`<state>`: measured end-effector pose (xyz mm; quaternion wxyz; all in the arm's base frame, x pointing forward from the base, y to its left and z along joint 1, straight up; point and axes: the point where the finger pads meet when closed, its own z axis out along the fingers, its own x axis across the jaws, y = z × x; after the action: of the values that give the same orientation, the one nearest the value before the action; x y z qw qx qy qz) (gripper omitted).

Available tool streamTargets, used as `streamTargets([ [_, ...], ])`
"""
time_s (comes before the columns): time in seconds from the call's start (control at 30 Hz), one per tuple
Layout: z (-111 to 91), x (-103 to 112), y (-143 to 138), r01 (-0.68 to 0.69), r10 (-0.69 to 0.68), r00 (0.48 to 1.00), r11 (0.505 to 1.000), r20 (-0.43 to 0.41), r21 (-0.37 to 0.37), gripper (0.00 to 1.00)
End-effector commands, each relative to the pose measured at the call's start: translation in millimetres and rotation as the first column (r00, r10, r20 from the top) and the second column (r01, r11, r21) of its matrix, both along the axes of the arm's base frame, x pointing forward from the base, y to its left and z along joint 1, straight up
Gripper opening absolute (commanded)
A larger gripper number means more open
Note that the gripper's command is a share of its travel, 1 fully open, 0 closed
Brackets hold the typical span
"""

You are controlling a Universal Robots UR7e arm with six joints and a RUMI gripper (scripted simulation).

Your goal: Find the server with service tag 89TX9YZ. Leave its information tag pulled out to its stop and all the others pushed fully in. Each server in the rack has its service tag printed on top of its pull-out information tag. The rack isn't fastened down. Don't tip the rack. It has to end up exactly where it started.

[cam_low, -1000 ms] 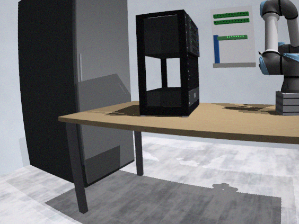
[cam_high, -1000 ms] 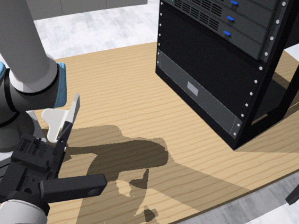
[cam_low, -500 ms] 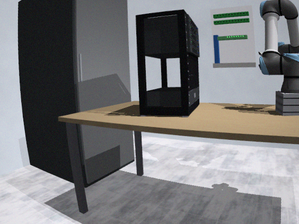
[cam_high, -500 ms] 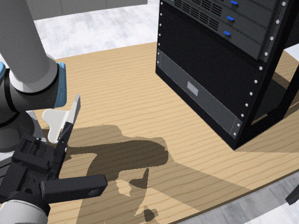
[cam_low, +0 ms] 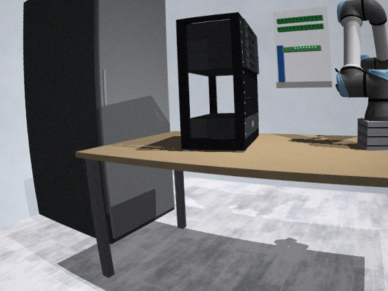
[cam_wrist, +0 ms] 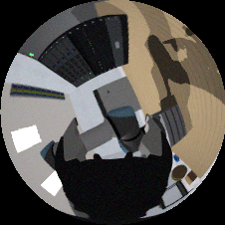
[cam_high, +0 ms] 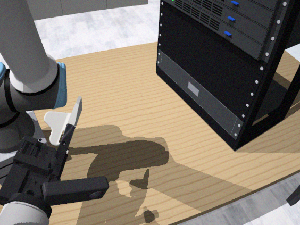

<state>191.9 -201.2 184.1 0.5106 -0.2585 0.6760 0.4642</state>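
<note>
The black rack [cam_high: 195, 106] [cam_low: 213, 144] [cam_wrist: 102, 42] stands upright on the wooden table [cam_high: 119, 85] [cam_low: 296, 162]. Several dark servers fill its upper part. Blue tabs show on the right side of their fronts, such as one tab [cam_high: 231, 18] and the lowest tab [cam_high: 227, 33]. No service tag can be read, and the upper servers are cut off in the top view. My gripper [cam_high: 64, 116] [cam_wrist: 111, 116] is open and empty, above the table at the left in the top view, well away from the rack front.
A lower panel [cam_high: 175, 71] with a pale label [cam_high: 193, 89] closes the rack's bottom front. A tall dark cabinet [cam_low: 134, 66] stands behind the table's left end in the exterior view. A wall board [cam_low: 303, 67] hangs between rack and arm. My arm's base [cam_low: 376, 135] stands on the table.
</note>
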Motion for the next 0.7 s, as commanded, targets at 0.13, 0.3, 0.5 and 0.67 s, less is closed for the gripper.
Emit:
streamTargets([
  [0.13, -5.1, 1.8, -1.4, 0.002, -0.002, 1.0, 1.0, -0.001, -0.017, 1.0],
  [0.3, -8.9, 3.0, -2.5, 0.003, -0.003, 1.0, 1.0, -0.002, -0.028, 1.0],
  [0.5, -12.3, 4.2, -3.4, 0.005, -0.005, 1.0, 0.999, -0.002, -0.039, 1.0],
  [0.67, -17.0, 5.8, -4.8, 0.006, -0.007, 1.0, 0.999, -0.003, -0.053, 1.0],
])
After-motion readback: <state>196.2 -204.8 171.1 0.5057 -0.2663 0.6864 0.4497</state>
